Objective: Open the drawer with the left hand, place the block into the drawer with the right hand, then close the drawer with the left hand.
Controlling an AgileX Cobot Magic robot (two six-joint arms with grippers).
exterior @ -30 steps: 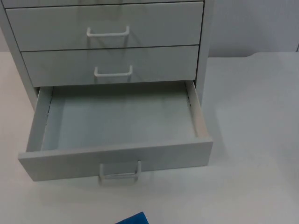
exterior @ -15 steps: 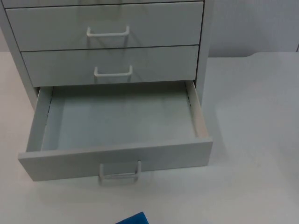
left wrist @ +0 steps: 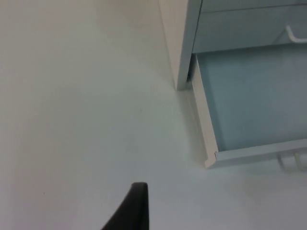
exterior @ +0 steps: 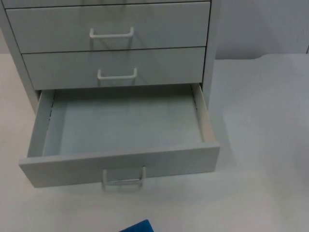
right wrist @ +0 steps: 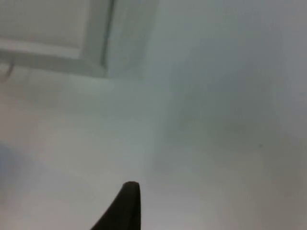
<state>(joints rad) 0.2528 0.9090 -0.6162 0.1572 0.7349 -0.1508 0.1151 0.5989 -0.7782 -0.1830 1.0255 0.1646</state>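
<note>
Black fingertips are all that each wrist camera shows of the tools, so whether either tool is open or closed cannot be told. From the right wrist view, the right tool point(right wrist: 125, 206) hangs over bare white tabletop point(right wrist: 216, 143), with the front corner of the drawer point(right wrist: 91, 57) ahead of it. From the left wrist view, the left tool point(left wrist: 132, 208) hangs over the tabletop to the side of the cabinet point(left wrist: 175, 43), just off the drawer's side wall.

In the top view the bottom drawer point(exterior: 120, 164) stands pulled well out and bare inside, its handle point(exterior: 123, 180) facing the camera. The blue block point(exterior: 139, 226) lies on the tabletop in front of the drawer, near the handle and apart from it.

Opening looks done; the step in hand is, I judge, the right arm's pick-up. It should come down squarely over the block, straddle it across two flat faces, close firmly, then lift clear above the drawer front before moving over the cavity. Meanwhile the left arm is still moving.
</note>
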